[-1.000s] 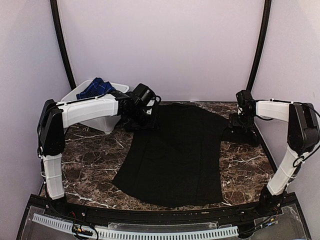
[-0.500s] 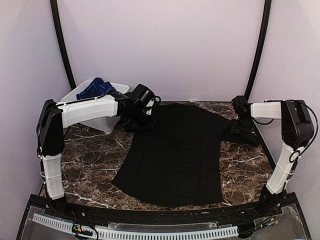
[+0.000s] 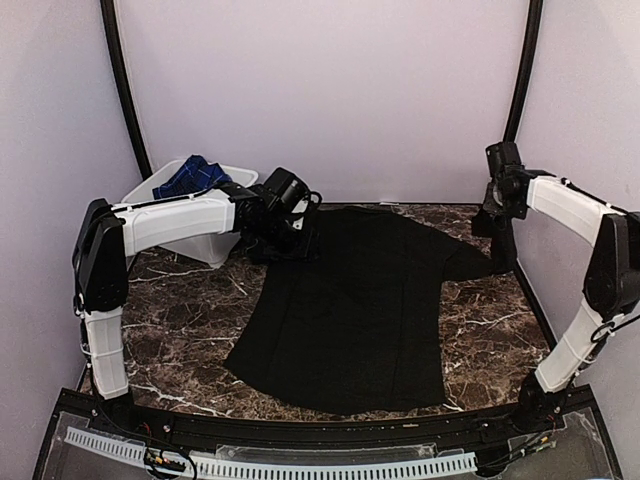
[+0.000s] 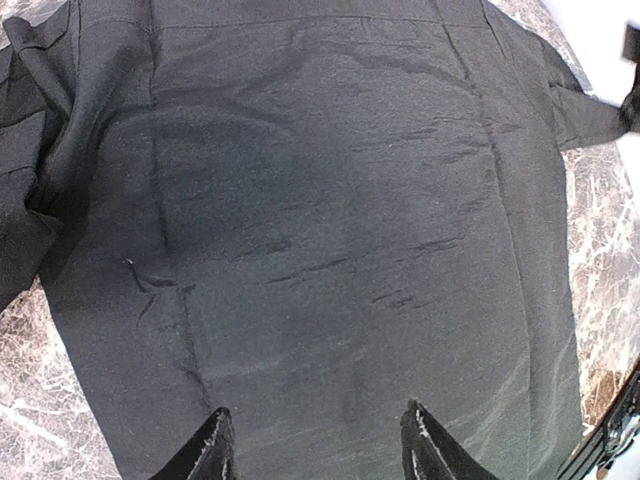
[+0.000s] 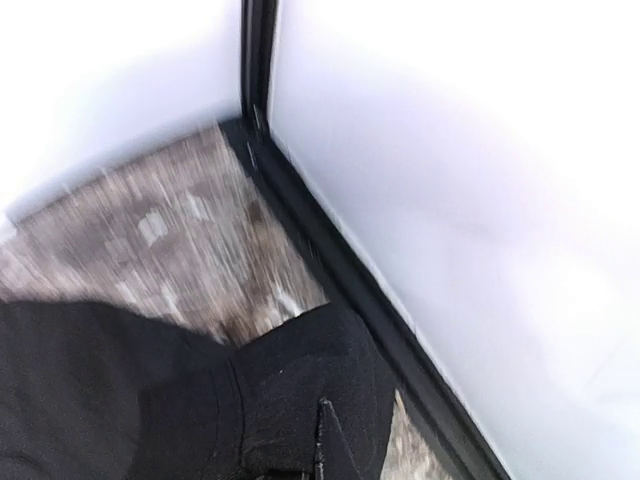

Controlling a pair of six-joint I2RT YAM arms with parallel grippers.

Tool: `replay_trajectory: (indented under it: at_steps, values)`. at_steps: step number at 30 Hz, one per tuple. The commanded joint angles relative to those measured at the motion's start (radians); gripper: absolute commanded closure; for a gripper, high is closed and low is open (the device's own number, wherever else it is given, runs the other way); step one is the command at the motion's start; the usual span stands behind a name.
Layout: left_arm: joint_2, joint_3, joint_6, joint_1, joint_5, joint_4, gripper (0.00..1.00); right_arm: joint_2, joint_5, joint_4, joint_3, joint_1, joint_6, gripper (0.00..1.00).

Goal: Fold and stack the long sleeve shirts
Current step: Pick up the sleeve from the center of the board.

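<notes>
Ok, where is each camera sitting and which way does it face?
Top external: high behind the robot, looking down on table and black shirt; left arm, right arm show.
Left wrist: over the shirt, looking down across it; left tool at bottom edge.
Right wrist: near the far right corner, looking down; right tool shut on the sleeve.
Shared: all show the shirt.
</notes>
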Motion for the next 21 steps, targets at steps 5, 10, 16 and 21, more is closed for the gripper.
replay_trajectory:
  at_steps: [5,10,16,21]
  values:
    - [-0.074,-0.012,-0.011,0.014,0.037,0.011,0.44,-0.085,-0.137,0.223,0.112,0.159,-0.189,1.00]
    - [-0.099,-0.012,-0.029,0.027,0.066,0.017,0.44,-0.037,-0.362,0.326,0.106,0.361,-0.263,1.00]
    - [-0.142,-0.068,-0.027,0.050,0.049,0.036,0.43,0.104,-0.641,0.349,0.053,0.500,-0.260,1.00]
    - [-0.147,-0.130,-0.070,0.062,0.068,0.064,0.42,0.118,-0.659,0.451,-0.061,0.537,-0.158,1.00]
